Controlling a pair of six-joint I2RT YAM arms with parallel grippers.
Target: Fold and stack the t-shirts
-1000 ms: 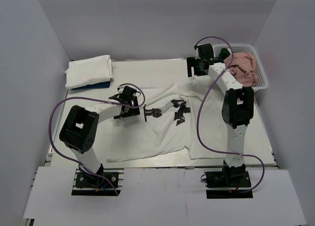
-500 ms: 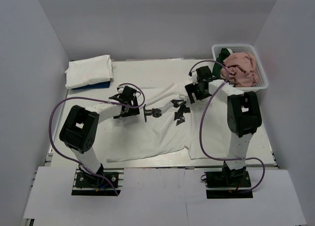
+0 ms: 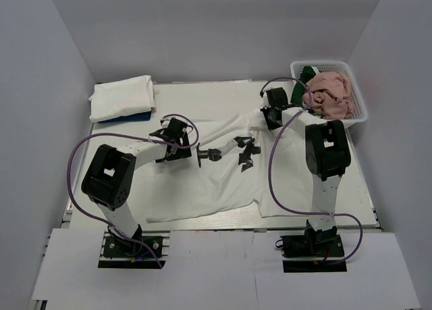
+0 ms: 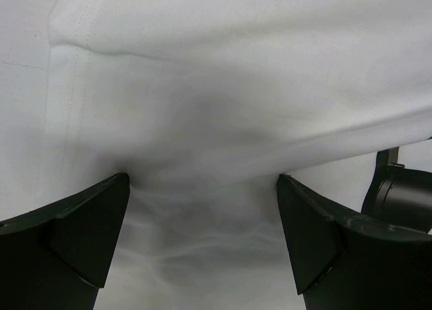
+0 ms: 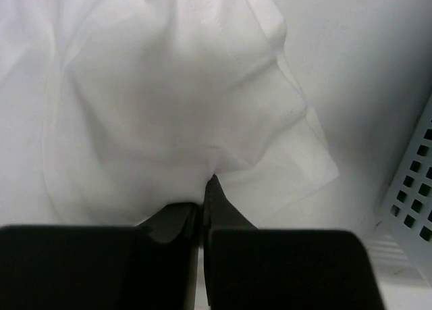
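Top external view gives us one white t-shirt with a dark robot-arm print [image 3: 216, 182] spread flat over the middle of the white table [image 3: 202, 94]. Its near hem runs just inside the table's near edge, and its right side lies under the right arm. We see a bare strip of table along the far edge, between the folded pile and the basket. Grey walls close in on the left, far and right sides.

By our count there are four cloth items. The first is the printed shirt. The second is a folded white t-shirt pile [image 3: 121, 97] at the far-left corner; we cannot tell how many layers it has. The last two are a crumpled dusty pink t-shirt [image 3: 331, 94] and a scrap of dark green t-shirt [image 3: 309, 73], both inside the single white plastic mesh basket [image 3: 358, 114] at the far-right corner.

We count two arms. The left gripper [image 3: 174, 142] sits low over the shirt's left part. In the left wrist view its fingers [image 4: 88, 222] stand wide apart with white cloth between them and the print's edge at the right. The right gripper [image 3: 272, 115] is at the shirt's far-right sleeve, near the basket. In the right wrist view its fingers [image 5: 219, 209] are pressed together, pinching a pucker of that sleeve, with the basket's mesh just to the right.
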